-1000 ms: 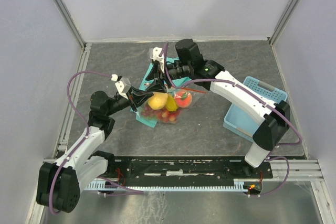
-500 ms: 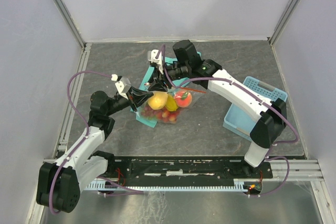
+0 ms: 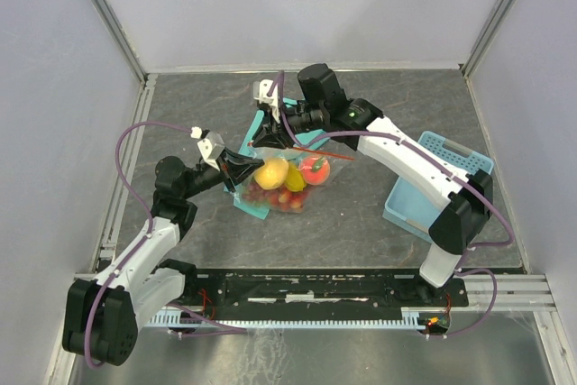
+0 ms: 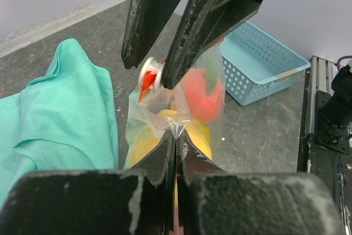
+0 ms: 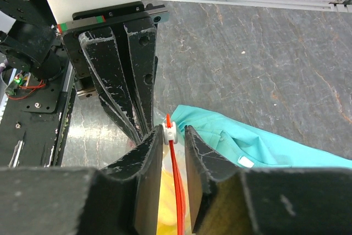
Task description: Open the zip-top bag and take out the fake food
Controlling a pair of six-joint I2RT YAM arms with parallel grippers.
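**Item 1. Left gripper** (image 4: 175,140): nearest of the working parts. Fingers clenched flat on a pinch of clear film at the bag's upper-left side, holding it up off the desk (image 3: 180,114).

**Item 2. Zip-top bag** (image 3: 290,190): clear, crinkled, mid-desk, strung between the two arms with its lower part over the teal cloth (image 4: 60,108). Not yet opened, by the look of it. Orange-red zip strip (image 5: 175,186) along the top edge, with its long axis running from the slider back toward the right wrist.

**Item 3. Fake food** (image 3: 273,173): all inside the bag. Yellow lemon to the left, orange-red peach (image 4: 201,96) to the right, small red pieces beneath.

**Item 4. White slider** (image 4: 149,73): at the strip's left end, just above the left fingers.

**Item 5. Right gripper** (image 5: 173,134): reaching in from the far side. Fingers part-way apart and straddling the slider, one against it, a sliver of gap at the other; no firm clamp shown. This is the arm nearer the slider. The strip lies straight behind these fingers, so a pull along that line looks to be the opening move.

**Item 6. Blue perforated basket** (image 4: 258,89): right side of the desk, well apart.

**Markings:** no legible brand, label or writing.
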